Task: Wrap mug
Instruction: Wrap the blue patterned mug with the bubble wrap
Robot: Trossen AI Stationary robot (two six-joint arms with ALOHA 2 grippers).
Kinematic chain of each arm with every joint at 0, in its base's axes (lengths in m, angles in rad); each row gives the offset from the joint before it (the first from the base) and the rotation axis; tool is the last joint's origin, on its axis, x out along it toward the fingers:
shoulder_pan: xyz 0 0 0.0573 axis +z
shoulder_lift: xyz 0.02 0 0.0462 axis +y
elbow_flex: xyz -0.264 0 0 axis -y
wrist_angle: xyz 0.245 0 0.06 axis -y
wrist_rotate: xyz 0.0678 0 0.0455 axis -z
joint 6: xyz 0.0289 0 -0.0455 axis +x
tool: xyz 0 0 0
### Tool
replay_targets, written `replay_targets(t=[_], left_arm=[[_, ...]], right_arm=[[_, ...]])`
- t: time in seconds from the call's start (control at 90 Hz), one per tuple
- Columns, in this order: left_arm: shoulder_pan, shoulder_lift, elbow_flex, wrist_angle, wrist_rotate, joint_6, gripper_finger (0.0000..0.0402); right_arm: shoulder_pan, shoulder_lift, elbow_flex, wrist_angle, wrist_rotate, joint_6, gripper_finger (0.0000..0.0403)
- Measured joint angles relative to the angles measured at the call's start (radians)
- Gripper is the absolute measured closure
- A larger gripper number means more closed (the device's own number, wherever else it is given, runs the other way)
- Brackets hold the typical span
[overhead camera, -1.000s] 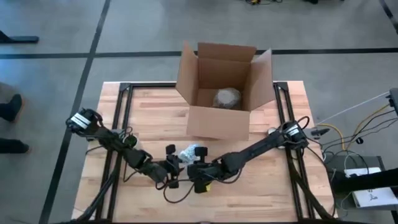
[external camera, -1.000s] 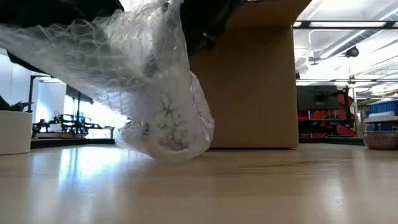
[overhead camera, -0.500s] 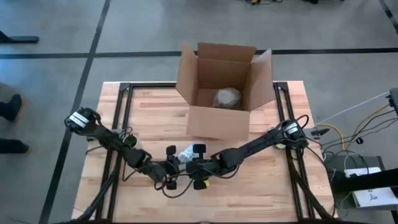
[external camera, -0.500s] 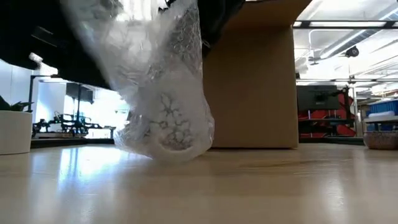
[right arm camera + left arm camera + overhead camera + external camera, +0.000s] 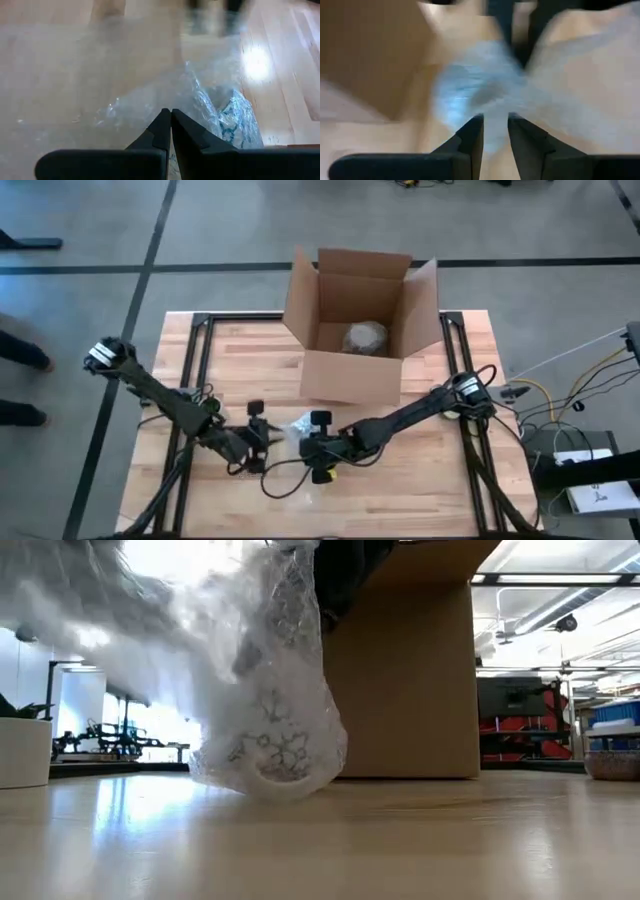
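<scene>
A mug with a dark sprig pattern [image 5: 268,752] sits inside clear bubble wrap [image 5: 285,660] on the wooden table [image 5: 420,480], in front of the cardboard box [image 5: 360,330]. Its lower end rests on the table top. My right gripper [image 5: 304,443] is shut above the mug, next to it. My left gripper [image 5: 268,436] is to the mug's left, fingers apart with nothing between them. The left wrist view is blurred. My left gripper is open and holds no wrap. The wrap lies loose beyond its fingers. My right gripper pinches the wrap's gathered upper part [image 5: 172,102] between its fingertips, above the mug. The wrap hangs down from there around the mug [image 5: 240,117], which rests on the table.
The open box holds another wrapped bundle [image 5: 365,338]. Its near wall stands just behind the mug. A loose part of the clear wrap lies toward the table's near edge [image 5: 300,492]. Bare table lies at the near right and far left.
My left gripper has drawn back toward the table's left edge, empty. My right gripper has shifted a little to the left and toward the far edge, gathering the wrap above the mug. The mug has stayed on the table.
</scene>
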State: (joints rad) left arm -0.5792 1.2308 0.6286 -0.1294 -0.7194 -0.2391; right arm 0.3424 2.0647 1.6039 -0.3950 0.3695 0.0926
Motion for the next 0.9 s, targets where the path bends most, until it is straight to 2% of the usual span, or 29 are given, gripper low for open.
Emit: replay_targets(t=[0.056,0.133,0.289,0.356,0.5,0.733,0.9], left_arm=[[0.026,-0.003,-0.011,-0.003,-0.047,0.015,0.0326],[0.077,0.006,-0.017,0.005,-0.043,0.022,0.0326],[0.152,0.086,-0.018,0.098,0.123,0.073,0.0326],[0.160,0.126,-0.018,0.156,0.164,0.091,0.0326],[0.161,0.201,-0.018,0.220,0.173,0.091,0.0326],[0.161,0.307,-0.018,0.432,0.169,0.112,0.0326],[0.163,0.358,-0.011,0.470,0.158,0.116,0.0326]], right_arm=[[0.000,0.000,0.000,0.000,0.000,-0.004,0.0403],[0.000,0.000,0.000,0.000,-0.001,-0.005,0.0403],[0.000,0.000,0.000,0.003,-0.001,-0.001,0.0403],[0.000,0.000,0.000,0.006,0.000,0.006,0.0403],[-0.001,0.000,0.000,0.012,0.051,0.024,0.0403],[-0.029,0.015,0.000,0.031,0.049,0.030,0.0403],[-0.036,0.033,-0.002,0.089,0.015,0.003,0.0403]])
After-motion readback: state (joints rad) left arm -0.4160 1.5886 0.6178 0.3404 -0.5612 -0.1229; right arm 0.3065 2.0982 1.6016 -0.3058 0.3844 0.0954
